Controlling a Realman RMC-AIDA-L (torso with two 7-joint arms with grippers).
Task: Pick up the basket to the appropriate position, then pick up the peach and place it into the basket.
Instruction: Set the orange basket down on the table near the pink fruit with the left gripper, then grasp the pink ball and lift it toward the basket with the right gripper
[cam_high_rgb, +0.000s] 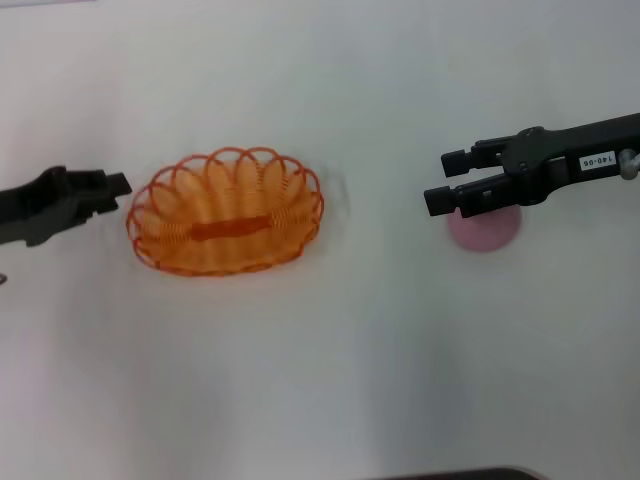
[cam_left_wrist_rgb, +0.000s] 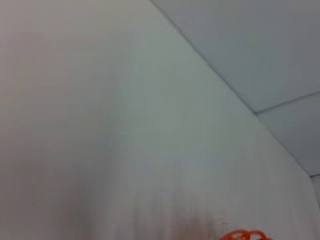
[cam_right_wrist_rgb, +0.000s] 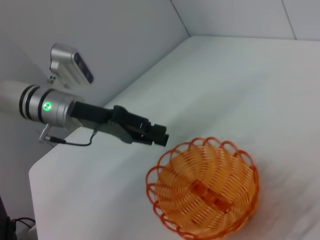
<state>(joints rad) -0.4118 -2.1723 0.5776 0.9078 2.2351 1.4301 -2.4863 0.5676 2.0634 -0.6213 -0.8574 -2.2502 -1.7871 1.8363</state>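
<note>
White table: my right gripper, fingers spread, hovers over the peach; basket at nine o'clock; left gripper pressed together beside it.

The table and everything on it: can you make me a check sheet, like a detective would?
Surface: plain white tabletop, bare around the items.
Job's things: oval orange woven basket with a looped rim, upright and empty; small pale pink rounded peach on the table to the basket's right, apart from it.
Clutter: nothing seen.
Grippers: black left gripper just beside the basket's left rim, holding nothing; black right gripper, fingers apart, over the peach, not gripping it.
Cables: thin dark wire hanging under the left arm's wrist.
Surroundings: pale grey wall behind the table.
</note>
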